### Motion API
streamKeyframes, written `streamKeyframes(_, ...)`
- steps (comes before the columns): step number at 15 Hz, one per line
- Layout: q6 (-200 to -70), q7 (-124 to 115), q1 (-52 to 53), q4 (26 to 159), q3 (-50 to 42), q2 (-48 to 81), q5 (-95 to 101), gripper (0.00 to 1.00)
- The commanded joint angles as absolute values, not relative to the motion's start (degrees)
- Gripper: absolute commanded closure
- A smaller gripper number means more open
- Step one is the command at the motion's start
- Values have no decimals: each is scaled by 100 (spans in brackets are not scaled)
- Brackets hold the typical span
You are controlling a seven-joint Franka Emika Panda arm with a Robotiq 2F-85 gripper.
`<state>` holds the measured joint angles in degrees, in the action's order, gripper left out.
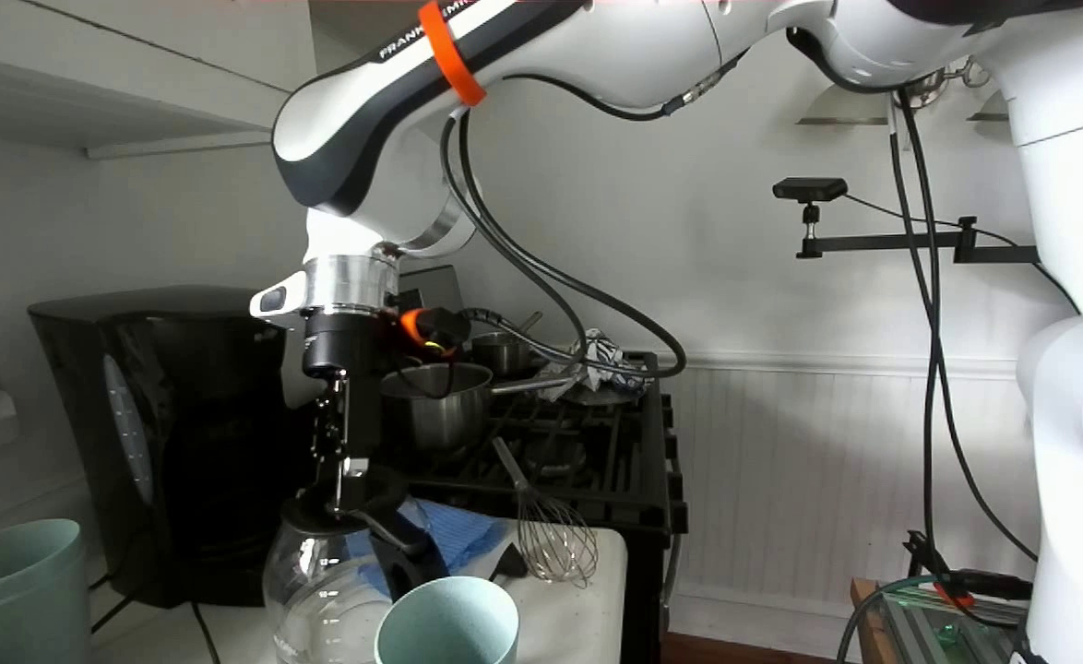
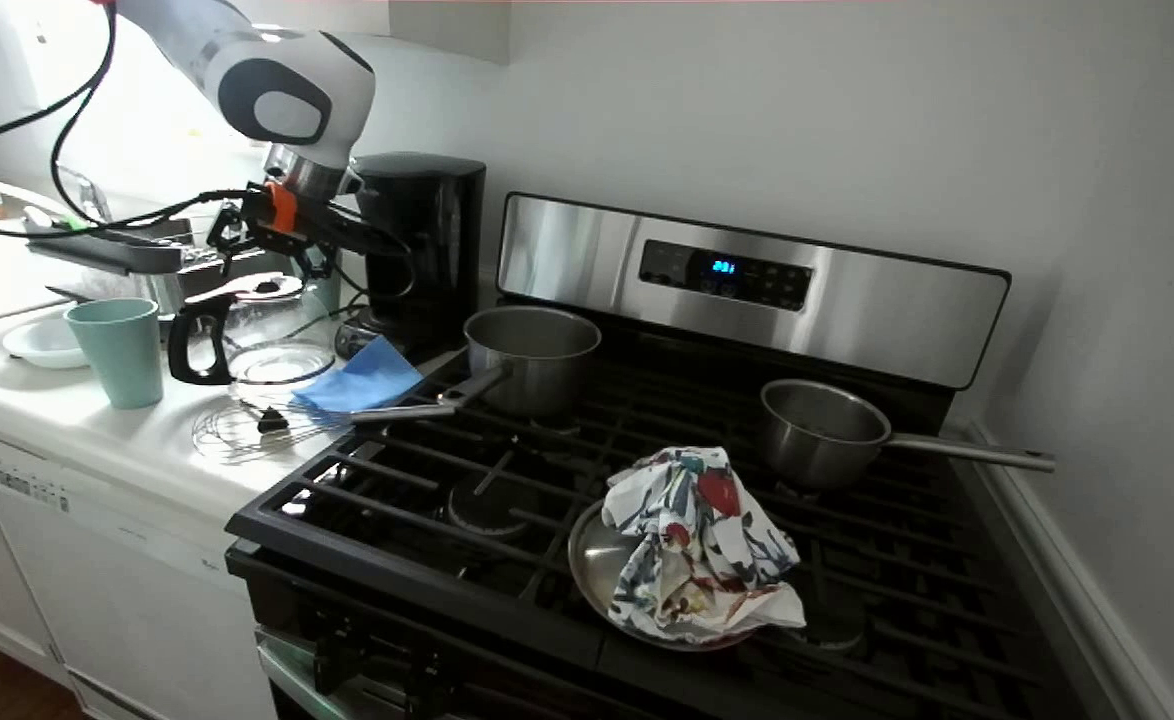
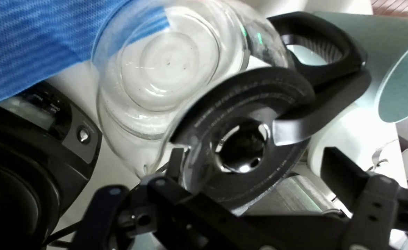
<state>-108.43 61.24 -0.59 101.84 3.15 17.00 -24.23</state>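
Observation:
A clear glass carafe with a black lid and black handle stands upright on the white counter; its glass body shows in both exterior views (image 1: 320, 599) (image 2: 272, 328) and in the wrist view (image 3: 169, 69). My gripper (image 1: 346, 493) is open, pointing down over the carafe's lid (image 3: 225, 189). It also shows above the carafe in an exterior view (image 2: 272, 265). In the wrist view the gripper (image 3: 259, 166) has its fingers wide apart, with nothing held between them. One finger is beside the lid's edge near the spout; whether it touches cannot be told. The other is apart from the lid.
A black coffee maker (image 2: 422, 225) stands behind the carafe. A pale green cup (image 2: 125, 350) and white bowl (image 2: 45, 345) are beside it. A blue cloth (image 2: 362, 378) and whisk (image 2: 247, 430) lie near the stove. Pots (image 2: 532, 355) and a cloth-covered pan (image 2: 602, 560) sit on the burners.

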Motion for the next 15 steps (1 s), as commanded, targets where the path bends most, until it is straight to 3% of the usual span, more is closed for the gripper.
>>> streamKeyframes(1, -10244, 5951, -246, 9827, 398, 1811, -2531, 0)
streamKeyframes(7, -9621, 5623, -343, 9669, 388, 1766, -2664, 0)
streamKeyframes(15, -9811, 5067, -301, 10089, 386, 1265, -3013, 0)
